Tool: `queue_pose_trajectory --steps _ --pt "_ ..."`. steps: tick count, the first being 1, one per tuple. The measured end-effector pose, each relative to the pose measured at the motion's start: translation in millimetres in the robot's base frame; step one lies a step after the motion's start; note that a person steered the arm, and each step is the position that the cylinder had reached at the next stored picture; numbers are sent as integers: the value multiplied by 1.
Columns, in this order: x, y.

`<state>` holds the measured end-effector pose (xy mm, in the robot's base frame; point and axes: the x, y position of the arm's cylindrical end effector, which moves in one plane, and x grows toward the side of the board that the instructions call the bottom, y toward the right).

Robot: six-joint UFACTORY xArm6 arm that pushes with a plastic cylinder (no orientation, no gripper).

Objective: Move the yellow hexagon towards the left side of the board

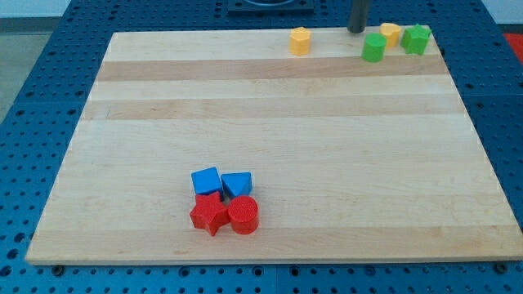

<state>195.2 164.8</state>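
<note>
A yellow block that looks like the hexagon (301,40) sits near the board's top edge, right of centre. My tip (357,31) is at the top edge, to the right of this block and apart from it. Just right of the tip stand a green cylinder-like block (374,47), a second yellow block (391,33) partly hidden behind it, and a green star (416,38).
The wooden board (270,131) lies on a blue perforated table. Near the view's bottom, left of centre, a tight cluster holds two blue blocks (206,180) (237,184), a red star (210,215) and a red cylinder (243,216).
</note>
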Motion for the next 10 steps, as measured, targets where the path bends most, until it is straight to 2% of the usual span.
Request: queue_pose_trajectory --steps 1,2,3,5,7,8,9,10 --pt "30 -46" --pt "66 -122" --pt "70 -183" --pt "105 -111" --pt "31 -75" --pt "-1 -92" --pt "32 -152" --pt "104 -217"
